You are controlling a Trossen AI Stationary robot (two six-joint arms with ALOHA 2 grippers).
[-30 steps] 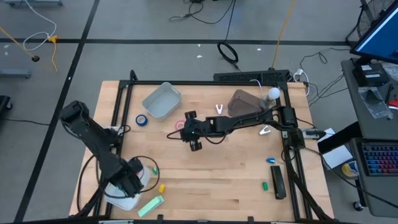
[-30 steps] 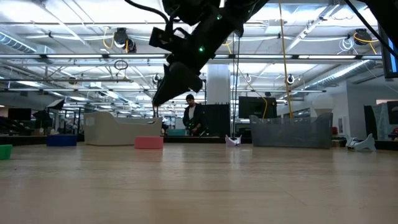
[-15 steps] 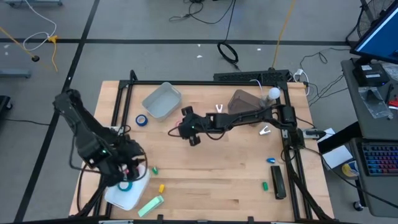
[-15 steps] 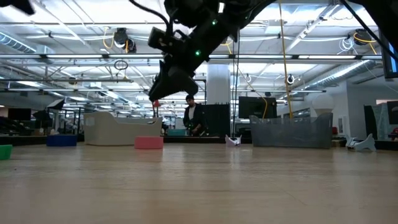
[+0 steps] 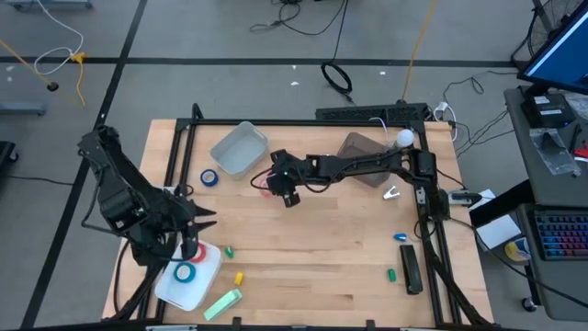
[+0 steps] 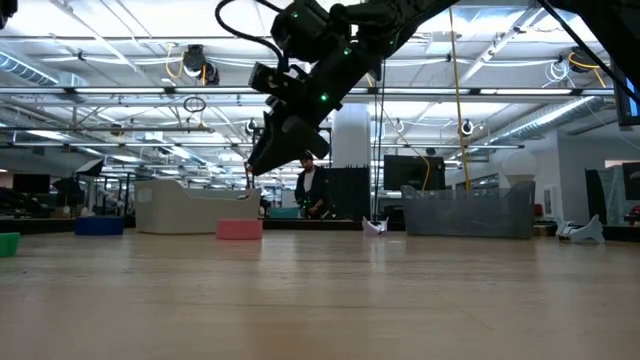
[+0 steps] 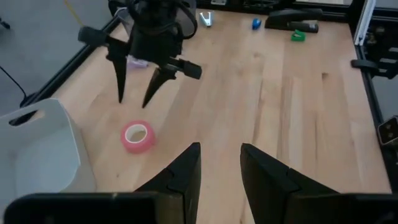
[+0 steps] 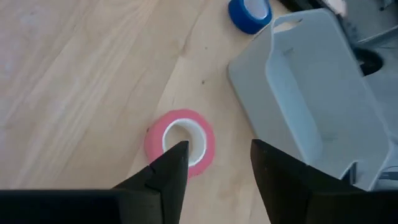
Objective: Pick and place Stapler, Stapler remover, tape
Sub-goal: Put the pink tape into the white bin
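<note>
Red tape roll point(image 8: 180, 144) lying flat on the wooden bench point(image 5: 322, 248) beside the grey bin point(image 8: 311, 93), directly beneath the right gripper point(image 8: 214, 163), jaws parted and empty above it; left gripper point(image 7: 219, 163) over the bench's near-left corner, jaws slightly apart, holding nothing

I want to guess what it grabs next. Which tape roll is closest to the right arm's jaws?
The red tape roll on bare wood, right under the right gripper. The blue roll lies beside the grey bin.
</note>
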